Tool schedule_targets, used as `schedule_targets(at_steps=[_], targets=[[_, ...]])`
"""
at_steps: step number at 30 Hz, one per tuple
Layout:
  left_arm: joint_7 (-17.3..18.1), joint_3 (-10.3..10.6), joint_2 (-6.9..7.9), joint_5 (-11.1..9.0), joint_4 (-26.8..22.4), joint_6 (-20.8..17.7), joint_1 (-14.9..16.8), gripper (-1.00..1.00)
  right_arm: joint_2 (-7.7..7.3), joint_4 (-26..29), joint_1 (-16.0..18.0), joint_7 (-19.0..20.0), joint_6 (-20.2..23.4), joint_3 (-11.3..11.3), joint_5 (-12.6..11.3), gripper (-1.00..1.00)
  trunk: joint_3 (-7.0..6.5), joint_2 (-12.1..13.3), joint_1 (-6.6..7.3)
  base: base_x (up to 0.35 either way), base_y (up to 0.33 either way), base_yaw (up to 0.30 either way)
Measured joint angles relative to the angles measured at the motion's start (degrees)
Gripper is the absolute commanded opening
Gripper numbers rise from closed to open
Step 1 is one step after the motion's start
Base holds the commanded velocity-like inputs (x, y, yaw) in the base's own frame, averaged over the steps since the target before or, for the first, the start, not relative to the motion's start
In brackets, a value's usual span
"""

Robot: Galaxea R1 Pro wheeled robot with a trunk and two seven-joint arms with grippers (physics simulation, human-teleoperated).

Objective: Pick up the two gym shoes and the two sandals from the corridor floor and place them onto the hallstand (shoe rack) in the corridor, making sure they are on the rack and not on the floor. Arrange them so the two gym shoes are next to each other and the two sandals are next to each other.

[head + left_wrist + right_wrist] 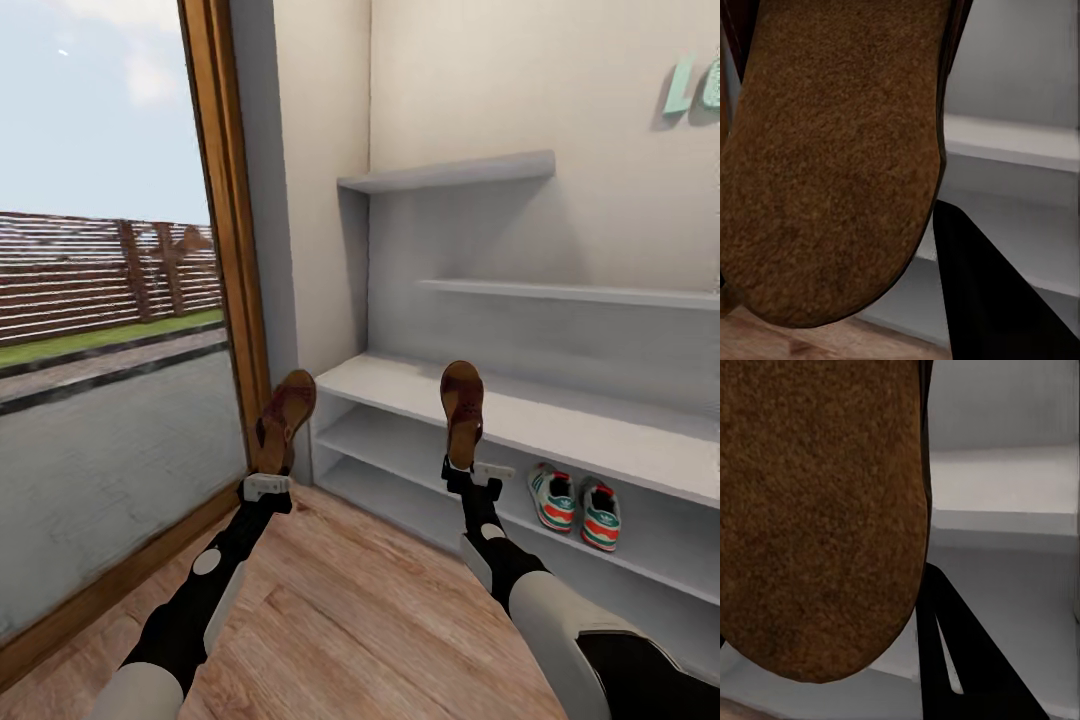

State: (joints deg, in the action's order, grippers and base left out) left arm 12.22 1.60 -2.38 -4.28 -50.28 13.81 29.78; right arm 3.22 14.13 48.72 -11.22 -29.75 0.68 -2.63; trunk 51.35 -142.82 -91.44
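**A:** Wood-plank corridor floor [340,620] runs up to the hallstand [560,415] in the head view, with a tall window [100,300] at the left. We see both gym shoes [576,508] side by side in the upper of its two shelf compartments, off the floor.

**B:** And we carry the sandals. Our left claw [268,478] grips the left sandal [285,418] by the heel, toe up, just left of the bench's end. Our right claw [470,465] grips the right sandal [463,412] the same way, in front of the bench top.

**A:** From the left wrist view, that sandal's sole [832,157] hangs close before the lens, grey shelves [1020,150] beyond.

**B:** The right wrist view shows its sole [817,510] too, with the bench top [1005,480] level behind it.

**A:** We should bring the left arm inward first, so both land touching or just beside each other.

**B:** Agreed; tip each toe forward, lay it flat, then loosen our hold.
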Motion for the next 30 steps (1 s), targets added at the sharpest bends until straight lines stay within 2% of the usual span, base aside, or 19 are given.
schedule_targets(at_steps=[8, 22, 30], targets=[[0.0, 0.0, 0.0, 0.0, 0.0, 0.0, 0.0, -1.0, 0.0, 0.0, 0.0, 0.0, 0.0, 0.0, 0.0, -1.0, 0.0, 0.0, 0.0, 0.214, 0.24, -0.272], [0.0, 0.0, 0.01, 0.0, 0.0, 0.0, 0.0, -1.0, 0.0, 0.0, 0.0, 0.0, 0.0, 0.0, 0.0, -1.0, 0.0, 0.0, -0.02, 0.015, 0.237, -0.272], [0.0, 0.0, 0.02, 0.0, 0.0, 0.0, 0.0, -1.0, 0.01, 0.0, 0.0, 0.0, 0.0, 0.0, 0.0, -1.0, 0.0, 0.0, -0.02, 0.0, 0.041, -0.272]])
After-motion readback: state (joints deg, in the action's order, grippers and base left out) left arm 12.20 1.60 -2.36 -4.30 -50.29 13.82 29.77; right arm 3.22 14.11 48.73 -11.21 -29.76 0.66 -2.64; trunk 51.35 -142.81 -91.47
